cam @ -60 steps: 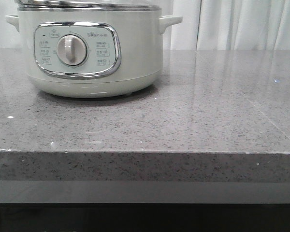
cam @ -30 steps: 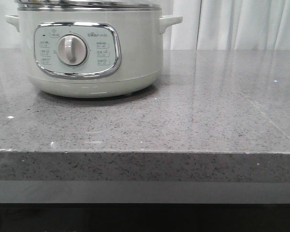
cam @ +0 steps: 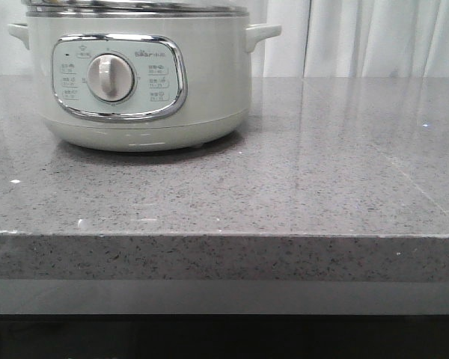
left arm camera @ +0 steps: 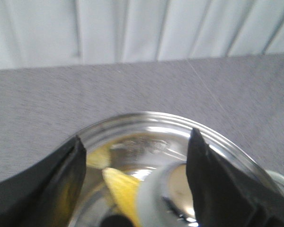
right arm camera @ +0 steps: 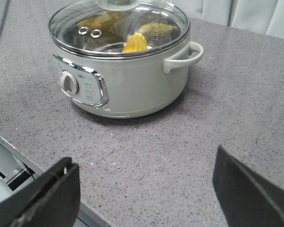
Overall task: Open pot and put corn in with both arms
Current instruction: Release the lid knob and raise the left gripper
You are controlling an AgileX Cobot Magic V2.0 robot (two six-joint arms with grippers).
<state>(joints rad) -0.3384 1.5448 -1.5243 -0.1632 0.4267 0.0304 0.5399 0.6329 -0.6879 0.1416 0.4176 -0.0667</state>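
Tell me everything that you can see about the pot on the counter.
The pot is a large, round, pale cream-green electric cooker. It stands upright on the grey speckled counter, toward its left side. A chrome-framed control panel with a round dial faces front, and a looped handle sticks out on each side. A glass lid with a steel rim closes it; yellow corn shows through. Neither hand touches it.

Pale cream-green pot (cam: 209, 82), yellow corn (right arm camera: 135, 43), speckled grey counter (cam: 284, 187)

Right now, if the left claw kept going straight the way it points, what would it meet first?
Most likely the lid knob, which sits between the open left claw's fingers, on the glass lid of the pot. Depth is unclear.
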